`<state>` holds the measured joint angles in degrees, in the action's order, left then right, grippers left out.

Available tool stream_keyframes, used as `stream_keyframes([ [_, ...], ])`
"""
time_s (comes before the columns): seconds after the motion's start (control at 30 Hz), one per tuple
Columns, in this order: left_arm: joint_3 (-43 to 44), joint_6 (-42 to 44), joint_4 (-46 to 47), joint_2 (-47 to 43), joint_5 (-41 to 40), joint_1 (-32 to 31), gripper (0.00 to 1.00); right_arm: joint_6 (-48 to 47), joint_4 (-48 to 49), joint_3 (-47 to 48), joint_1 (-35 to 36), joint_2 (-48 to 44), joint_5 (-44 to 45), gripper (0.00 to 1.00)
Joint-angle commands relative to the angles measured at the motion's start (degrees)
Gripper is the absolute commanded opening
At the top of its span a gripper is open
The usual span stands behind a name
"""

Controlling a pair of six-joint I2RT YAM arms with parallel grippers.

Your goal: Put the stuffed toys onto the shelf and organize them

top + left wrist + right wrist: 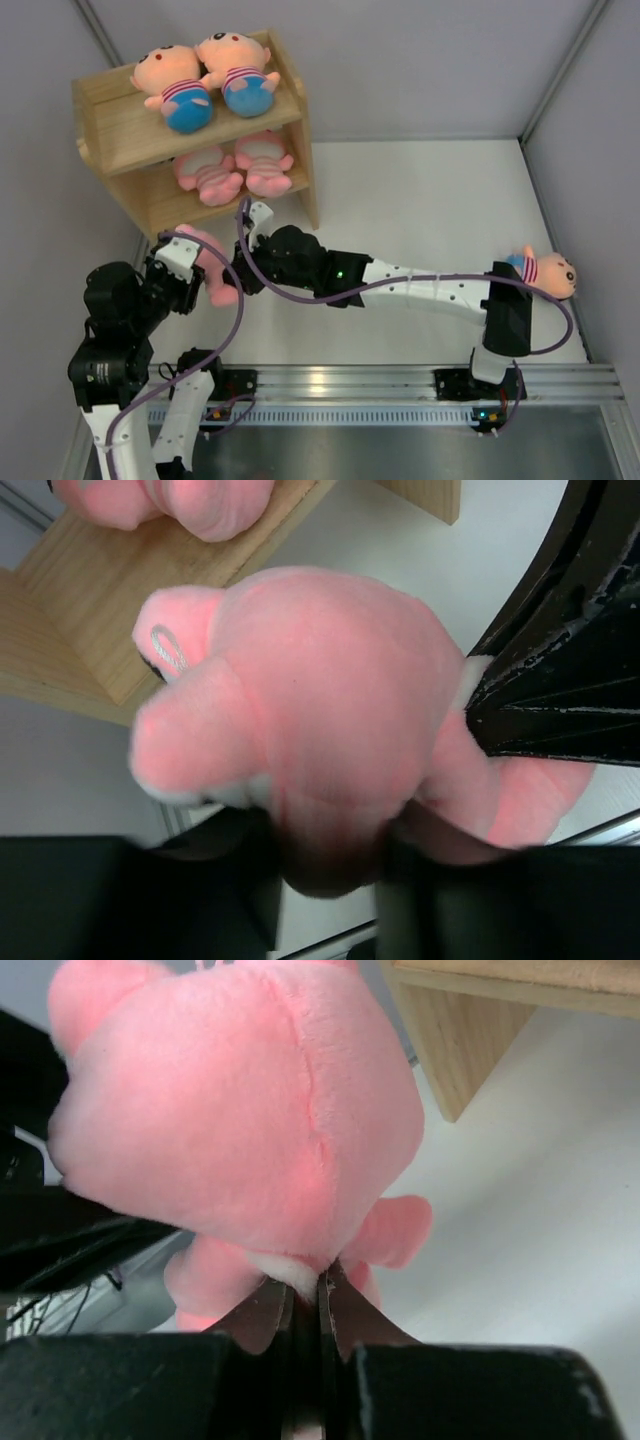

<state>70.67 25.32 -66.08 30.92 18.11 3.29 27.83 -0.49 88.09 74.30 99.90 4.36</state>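
Held pig: a pink plush pig (212, 268) is up off the white table (420, 200), just in front of the shelf's lower tier, between the two arms.

Left gripper: the left gripper (330, 880) comes in from the left. Its black fingers (200, 900) are opening on either side of the pig's underside, so the jaws are letting go of the toy.

Right gripper: the right gripper (305, 1295) reaches across from the right side of the table. Its jaws are drawn tight together, with a small fold of the same pig's plush nipped at the tips.

Shelf: the light wood shelf (110, 130) stands at the far left corner, turned at an angle to the table edge.

Top tier: two peach dolls (170, 80) (238, 65) in striped shirts and blue pants lie side by side, touching, towards the right end of the board.

Lower tier: two striped pigs (205, 172) (265, 162) lie next to each other, towards the right end.

Stray doll: a third doll (548, 272) lies at the far right of the table, well apart from the shelf and close against the right arm's black link.
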Motion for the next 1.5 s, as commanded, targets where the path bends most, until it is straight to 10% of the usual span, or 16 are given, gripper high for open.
stream_keyframes([
  [0.0,4.38,-1.50,0.87,-0.50,6.05,-0.12,0.51,5.99,4.96,-3.16,-2.75,-3.12,-6.18,0.00],
  [0.17,11.40,-2.47,0.87,-0.16,7.48,-0.12,0.78,12.07,12.62,-7.94,-9.96,-10.33,-14.81,0.00],
  [0.43,14.41,-1.42,-0.54,0.64,14.31,-0.39,0.65,18.12,20.43,-6.71,-14.27,-14.82,-20.70,0.00],
  [0.9,19.24,2.10,-0.36,1.07,29.17,-0.30,0.76,31.40,40.74,-4.86,-12.52,-12.18,-29.50,0.00],
  [1.23,20.47,0.43,2.10,2.39,24.79,-0.21,0.75,35.09,44.78,-3.02,-8.65,-7.09,-30.73,0.00],
  [1.47,19.94,0.87,2.19,2.39,22.93,-0.21,0.54,35.88,45.75,-3.45,-7.33,-5.68,-30.82,0.00],
])
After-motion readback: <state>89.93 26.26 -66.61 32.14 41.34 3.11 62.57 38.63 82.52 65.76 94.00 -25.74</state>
